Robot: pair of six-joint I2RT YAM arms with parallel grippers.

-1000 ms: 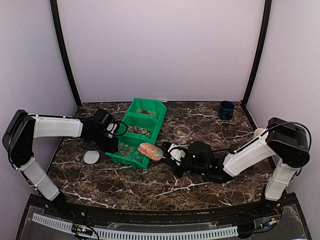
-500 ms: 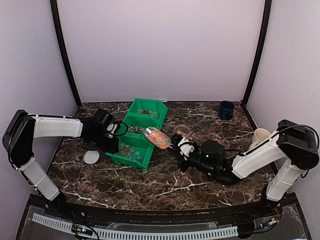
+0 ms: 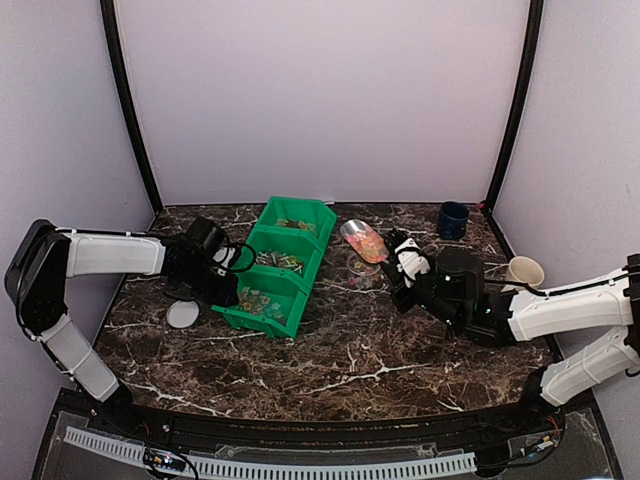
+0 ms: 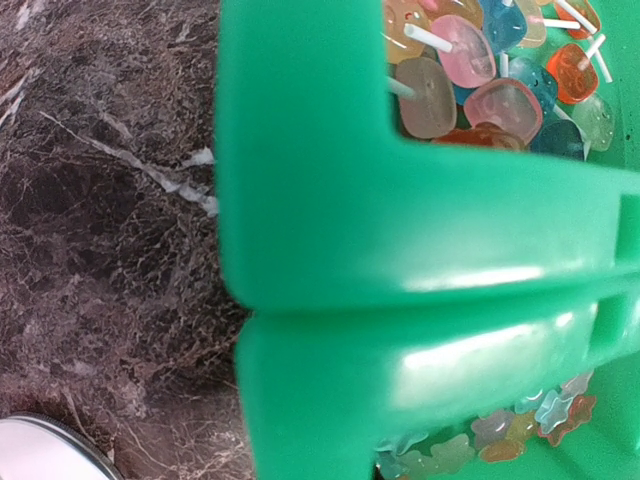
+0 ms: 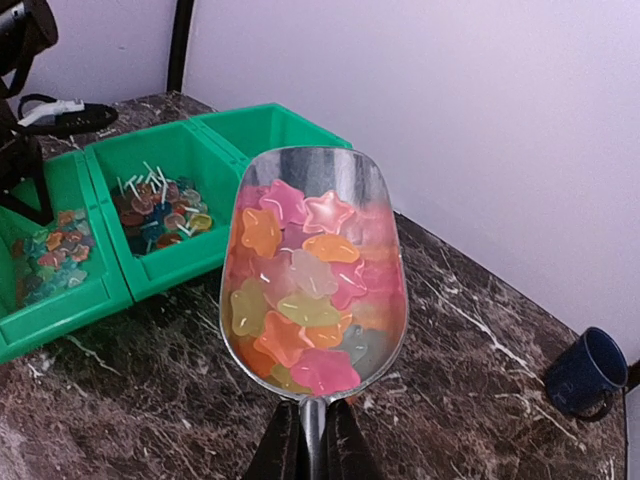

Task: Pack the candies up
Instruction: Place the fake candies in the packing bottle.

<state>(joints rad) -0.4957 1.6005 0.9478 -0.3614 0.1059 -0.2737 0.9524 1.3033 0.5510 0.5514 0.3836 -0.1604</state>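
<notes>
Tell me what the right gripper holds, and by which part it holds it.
The right gripper holds a metal scoop full of candies, clamped on the thin handle at its near end.

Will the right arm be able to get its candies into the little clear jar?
Probably yes: its scoop of candies seems to hang just over the jar, with nothing between them.

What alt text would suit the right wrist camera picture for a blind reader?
A metal scoop heaped with pink, orange and yellow star-shaped candies fills the middle, gripped at its handle by the right gripper. Behind: a green bin, a blue mug.
</notes>
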